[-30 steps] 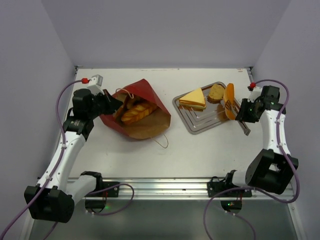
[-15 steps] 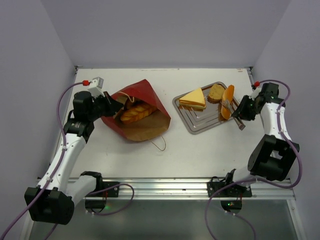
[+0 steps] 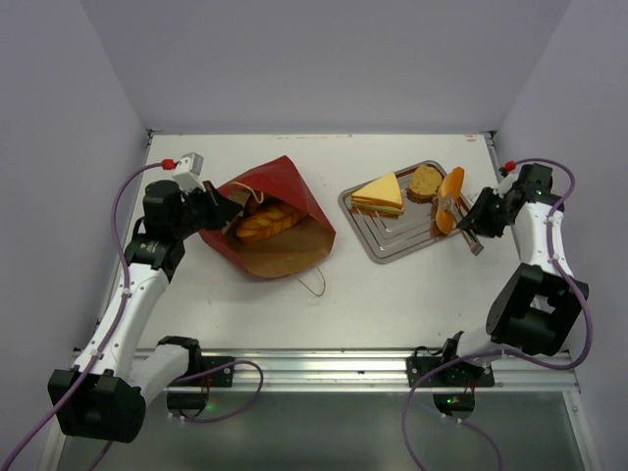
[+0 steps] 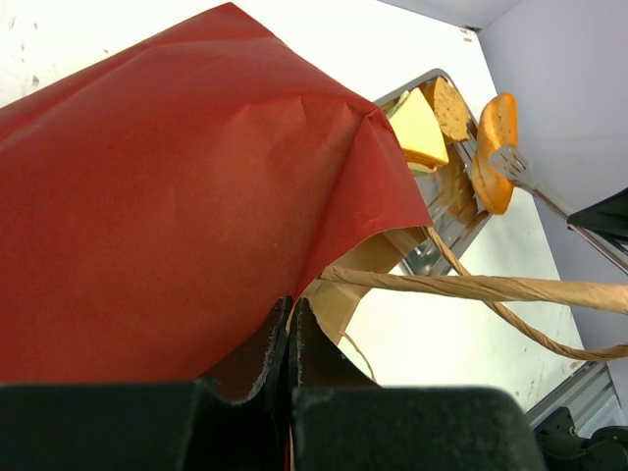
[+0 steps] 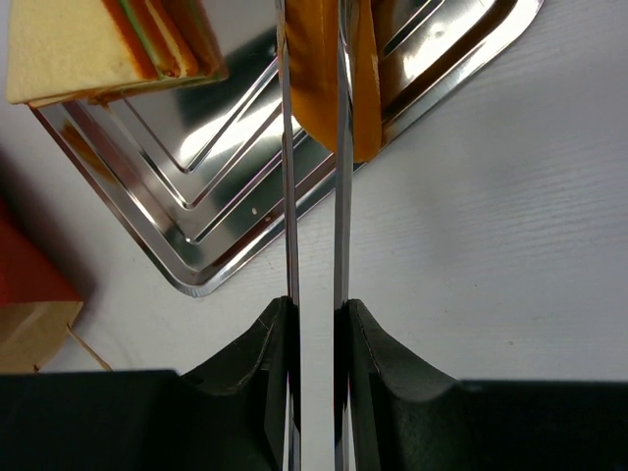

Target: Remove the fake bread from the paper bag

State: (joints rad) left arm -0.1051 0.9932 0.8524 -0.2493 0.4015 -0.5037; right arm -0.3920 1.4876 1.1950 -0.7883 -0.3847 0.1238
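Note:
The red paper bag point(image 3: 285, 224) lies on its side, its mouth facing the near side, with a braided loaf point(image 3: 267, 222) showing inside. My left gripper point(image 3: 218, 204) is shut on the bag's rim point(image 4: 294, 312); its string handle point(image 4: 491, 289) stretches past. My right gripper point(image 3: 481, 218) is shut on metal tongs point(image 5: 314, 196), which pinch an orange-golden roll point(image 3: 449, 199) over the right side of the steel tray point(image 3: 392, 240). The roll shows in the right wrist view point(image 5: 324, 78). A yellow-topped sandwich point(image 3: 381, 194) and a brown round slice point(image 3: 424, 183) lie on the tray.
The tray's near corner point(image 5: 186, 285) sits on the white table. The bag's other string handle point(image 3: 316, 280) loops onto the table toward me. Grey walls close in on the left, back and right.
The right gripper with the tongs and roll has moved slightly back and right along the tray's right side. The left gripper has kept its hold on the bag, which shifted slightly.

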